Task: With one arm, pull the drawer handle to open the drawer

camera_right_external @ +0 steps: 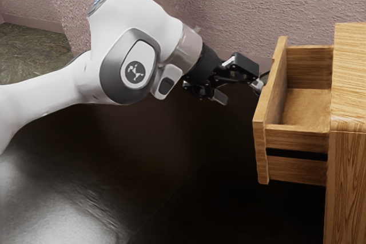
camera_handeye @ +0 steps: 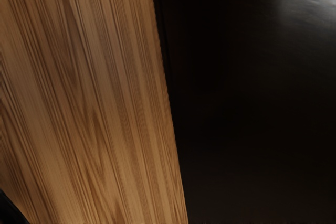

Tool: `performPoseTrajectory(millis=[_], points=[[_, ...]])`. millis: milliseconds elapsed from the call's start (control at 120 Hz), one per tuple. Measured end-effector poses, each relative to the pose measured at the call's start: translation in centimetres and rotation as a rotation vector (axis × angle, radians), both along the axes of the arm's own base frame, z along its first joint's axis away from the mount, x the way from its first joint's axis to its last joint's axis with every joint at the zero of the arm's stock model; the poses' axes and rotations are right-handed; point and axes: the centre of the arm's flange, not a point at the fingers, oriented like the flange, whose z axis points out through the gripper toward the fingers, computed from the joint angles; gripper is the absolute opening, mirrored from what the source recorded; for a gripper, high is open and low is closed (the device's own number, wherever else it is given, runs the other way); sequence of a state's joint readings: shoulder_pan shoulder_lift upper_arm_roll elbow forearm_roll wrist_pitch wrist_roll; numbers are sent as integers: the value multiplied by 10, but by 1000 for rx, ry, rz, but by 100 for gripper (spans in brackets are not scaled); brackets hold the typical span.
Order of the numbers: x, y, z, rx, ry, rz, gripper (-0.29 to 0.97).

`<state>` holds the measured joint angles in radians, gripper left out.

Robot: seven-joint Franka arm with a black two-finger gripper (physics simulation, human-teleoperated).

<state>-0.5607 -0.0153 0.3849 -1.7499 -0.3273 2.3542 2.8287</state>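
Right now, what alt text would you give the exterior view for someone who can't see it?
A wooden drawer stands pulled partway out of a wooden cabinet at the exterior view's right. A white robot arm reaches in from the view's left, its black claw at the drawer's front panel.

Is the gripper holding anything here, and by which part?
Cannot be told: the black two-finger gripper is at the outer face of the front panel of the open light wooden drawer, but the contact itself is hidden.

Wooden drawer front [camera_handeye: 89, 103] beside dark floor [camera_handeye: 252, 103]
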Motion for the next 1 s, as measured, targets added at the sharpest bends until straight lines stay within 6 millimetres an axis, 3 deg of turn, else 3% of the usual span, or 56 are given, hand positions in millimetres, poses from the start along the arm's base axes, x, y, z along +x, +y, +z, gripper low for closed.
performPoseTrajectory(millis=[258,758,1000], points=[[-10,16,-1,-1,7,13,66],[-29,76,-2,-46,22,82,68],[-34,88,6,-35,8,95,67]])
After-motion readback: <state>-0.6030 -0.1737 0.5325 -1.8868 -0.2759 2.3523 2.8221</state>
